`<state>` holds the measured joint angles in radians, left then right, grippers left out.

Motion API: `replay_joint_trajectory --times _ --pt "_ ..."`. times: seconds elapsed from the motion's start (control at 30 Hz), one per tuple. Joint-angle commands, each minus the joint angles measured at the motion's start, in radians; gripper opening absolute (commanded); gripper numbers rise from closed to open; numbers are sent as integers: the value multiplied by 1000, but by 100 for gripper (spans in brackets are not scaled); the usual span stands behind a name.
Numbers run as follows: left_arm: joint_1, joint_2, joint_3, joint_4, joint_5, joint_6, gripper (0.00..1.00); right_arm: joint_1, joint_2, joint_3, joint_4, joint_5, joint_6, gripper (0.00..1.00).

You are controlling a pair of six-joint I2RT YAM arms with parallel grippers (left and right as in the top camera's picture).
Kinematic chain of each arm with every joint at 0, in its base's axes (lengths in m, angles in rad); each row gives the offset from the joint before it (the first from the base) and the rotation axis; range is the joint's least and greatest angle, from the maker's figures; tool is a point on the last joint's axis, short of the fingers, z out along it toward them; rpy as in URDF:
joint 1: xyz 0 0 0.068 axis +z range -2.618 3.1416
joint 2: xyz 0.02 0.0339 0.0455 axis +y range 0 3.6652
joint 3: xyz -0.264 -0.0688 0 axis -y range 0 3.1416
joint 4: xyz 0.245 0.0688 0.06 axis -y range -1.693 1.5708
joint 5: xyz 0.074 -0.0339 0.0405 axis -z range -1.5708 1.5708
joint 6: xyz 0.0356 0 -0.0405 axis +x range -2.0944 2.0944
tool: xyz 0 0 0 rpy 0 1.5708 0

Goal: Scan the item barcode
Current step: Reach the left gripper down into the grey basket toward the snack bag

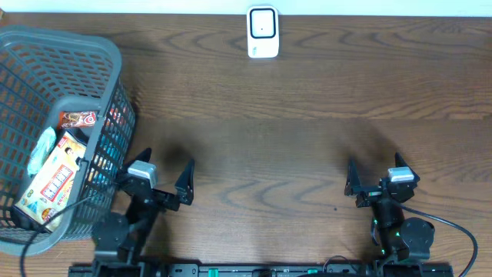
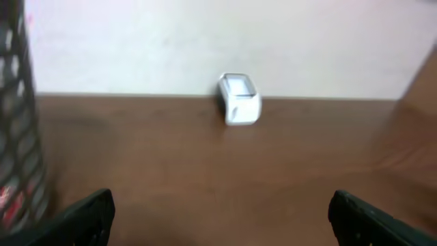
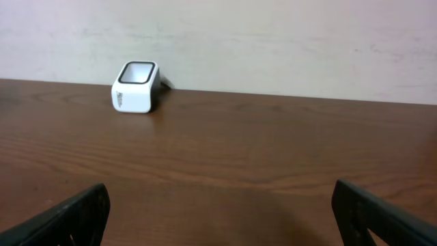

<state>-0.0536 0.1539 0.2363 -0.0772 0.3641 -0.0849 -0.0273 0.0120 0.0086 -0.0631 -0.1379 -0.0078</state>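
Note:
The white barcode scanner (image 1: 262, 32) stands at the far edge of the table, mid-width, and shows in the left wrist view (image 2: 239, 100) and the right wrist view (image 3: 136, 87). The items lie in the grey basket (image 1: 115, 65) at the left: an orange-yellow packet (image 1: 54, 181), a brown-red packet (image 1: 79, 119) and a pale green one (image 1: 42, 150). My left gripper (image 1: 166, 166) (image 2: 220, 205) is open and empty just right of the basket. My right gripper (image 1: 374, 171) (image 3: 220, 195) is open and empty at the near right.
Dark wood table (image 1: 261, 138) lies between the arms and the scanner. A pale wall (image 3: 273, 41) rises behind the table's far edge. The basket wall (image 2: 17, 137) fills the left edge of the left wrist view.

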Motion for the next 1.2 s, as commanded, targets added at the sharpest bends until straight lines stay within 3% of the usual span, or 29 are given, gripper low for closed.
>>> replay_joint_trajectory --times 0.0,0.23,0.4,0.5,0.6,0.8,0.93,1.07,1.17 --pt "-2 84 133 2 74 -84 100 16 -6 -3 -2 8 10 99" --pt "-2 288 417 -121 153 -119 100 16 -6 -3 -2 8 10 99" --pt "-2 451 694 -389 151 -69 100 16 -6 -3 -2 8 10 99" --pt "-2 533 855 -595 152 19 100 16 -6 -3 -2 8 10 99" --pt "-2 564 888 -713 121 66 100 16 -6 -3 -2 8 10 99" --pt "-2 590 890 -698 117 58 100 16 -6 -3 -2 8 10 99" --pt "-2 640 970 -701 -76 -31 100 16 -6 -3 -2 8 10 99" --pt "-2 778 1171 -792 -407 -203 100 16 -6 -3 -2 8 10 99" --pt "0 866 1297 -860 -565 -264 99 16 -6 -3 -2 8 10 99"
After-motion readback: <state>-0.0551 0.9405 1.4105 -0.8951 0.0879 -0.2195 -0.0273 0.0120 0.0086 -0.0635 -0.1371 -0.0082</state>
